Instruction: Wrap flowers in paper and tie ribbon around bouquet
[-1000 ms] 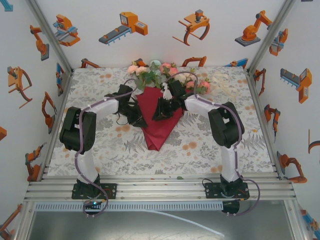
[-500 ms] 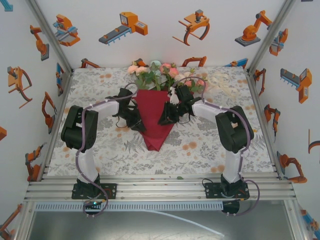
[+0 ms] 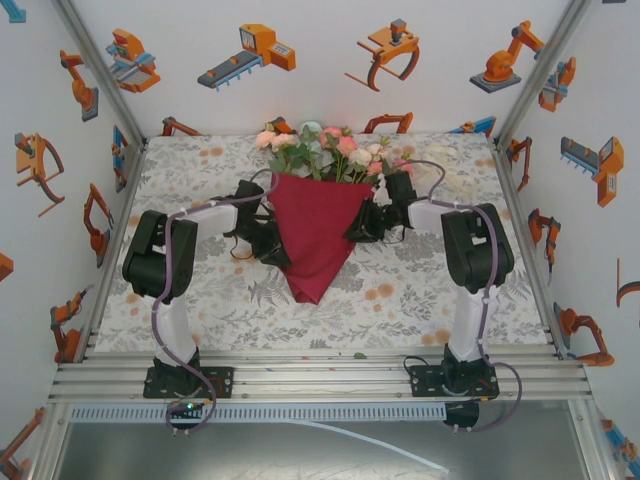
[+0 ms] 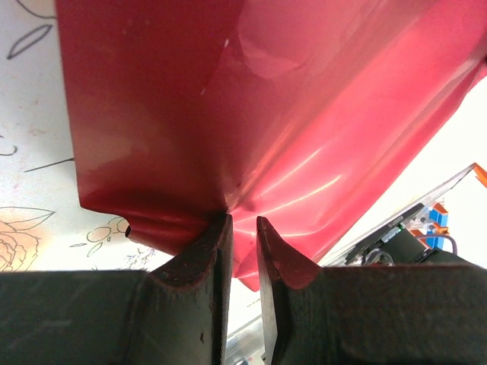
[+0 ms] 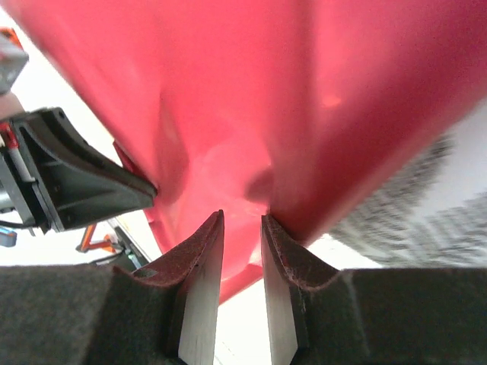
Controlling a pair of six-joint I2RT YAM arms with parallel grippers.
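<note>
top external, leaf-print table (image 3: 195, 165), robot-pic walls (image 3: 320, 95)

My worktop (image 3: 430, 290) wears a cloth printed with grey leaves and orange dots. White walls (image 3: 320, 90) on the left, far and right sides carry orange-and-grey robot pictures (image 3: 248, 55). Aluminium rails (image 3: 320, 378) run along the near edge, with a white cable (image 3: 380, 447) nearer still.

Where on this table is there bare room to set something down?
Free: the table strip between the tip of the paper and the near edge, and the far-left corner. Crowded: the middle, where the left gripper and right gripper are at the paper's sides, with the flowers behind.
</note>
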